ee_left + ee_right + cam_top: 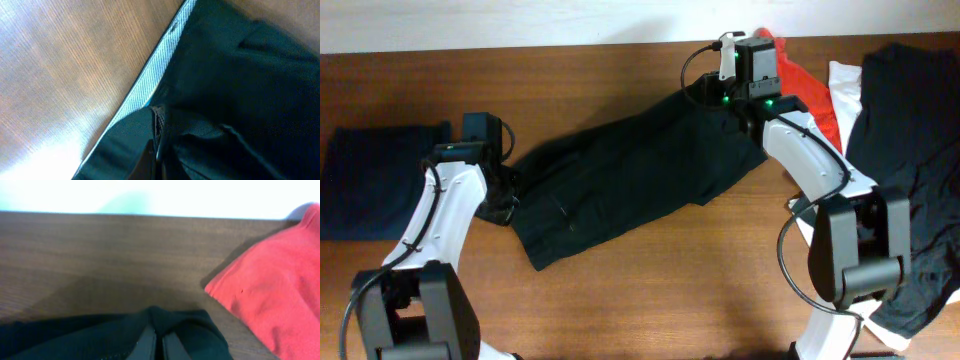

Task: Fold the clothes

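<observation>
On the brown wooden table (620,310), the black woven garment (630,170) is laid out diagonally at centre. Its ends are pinched by the left gripper (506,200) and the right gripper (718,95), both closed on cloth. Both ends should be let go now, onto the table. A pale dotted lining (150,75) is carried by the limp fabric.

Looks like a robot test bench in a lab.
Told by the wooden table (620,310) set against a plain pale wall (520,20); by the left arm (428,225) and right arm (812,160) standing at its near edge, with exposed cables (783,250) and green lights (724,99); by clothes laid about: a black garment (630,180) spread mid-table, a heap (905,150) of red, white and black at the right, a navy piece (370,180) at the left.
</observation>
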`<control>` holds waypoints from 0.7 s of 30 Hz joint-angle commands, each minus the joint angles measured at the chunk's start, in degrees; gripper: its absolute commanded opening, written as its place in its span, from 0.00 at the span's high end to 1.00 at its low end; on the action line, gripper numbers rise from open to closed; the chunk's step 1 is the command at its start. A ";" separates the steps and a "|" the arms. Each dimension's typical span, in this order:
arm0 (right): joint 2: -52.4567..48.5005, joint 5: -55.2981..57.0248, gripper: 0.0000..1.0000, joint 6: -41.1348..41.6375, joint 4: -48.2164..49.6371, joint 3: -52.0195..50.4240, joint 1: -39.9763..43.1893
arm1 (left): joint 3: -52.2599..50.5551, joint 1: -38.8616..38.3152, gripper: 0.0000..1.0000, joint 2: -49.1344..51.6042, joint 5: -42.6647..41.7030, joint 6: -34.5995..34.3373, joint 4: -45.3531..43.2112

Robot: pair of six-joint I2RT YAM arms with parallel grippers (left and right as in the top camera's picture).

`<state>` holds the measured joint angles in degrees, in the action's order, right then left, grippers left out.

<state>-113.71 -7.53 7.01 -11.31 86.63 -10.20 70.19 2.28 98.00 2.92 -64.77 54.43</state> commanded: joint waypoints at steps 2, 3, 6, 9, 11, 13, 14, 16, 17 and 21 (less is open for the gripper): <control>-3.67 1.92 0.96 -0.79 6.45 1.09 0.07 | 0.20 0.66 0.99 2.03 4.50 -1.38 -4.11; -4.44 1.51 0.94 -0.61 8.72 1.09 0.07 | 0.20 0.66 0.96 2.19 4.92 -1.38 -4.35; -5.64 -0.24 0.27 -0.59 12.15 1.09 0.02 | 0.42 1.14 0.34 2.16 5.92 0.61 -7.10; -3.37 -0.26 0.13 -0.59 11.21 1.14 0.74 | 5.03 4.98 0.18 1.95 5.90 10.43 -6.60; -0.63 -0.24 0.12 -0.59 7.13 1.14 1.55 | 8.85 7.28 0.16 1.90 5.88 14.23 -3.58; 2.64 -0.26 0.01 -0.59 0.20 1.14 2.08 | 9.90 8.15 0.07 1.90 3.23 15.10 -0.37; 4.24 -0.31 0.01 -0.59 -3.61 1.14 2.14 | 9.84 8.17 0.05 2.01 0.22 15.67 1.53; 6.99 -1.18 0.01 -0.57 -10.75 1.14 2.12 | 8.90 7.93 0.01 2.21 -5.51 17.81 4.92; 7.72 -1.16 0.01 -0.59 -12.83 1.14 2.03 | 8.04 7.72 0.01 2.25 -7.98 20.59 4.98; 8.15 -2.62 0.01 -0.57 -20.68 1.14 2.01 | -0.22 6.78 0.01 2.29 -10.60 24.57 4.00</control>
<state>-106.28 -8.69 6.24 -29.17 87.26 -8.08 75.57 9.54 99.98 -4.73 -43.86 58.87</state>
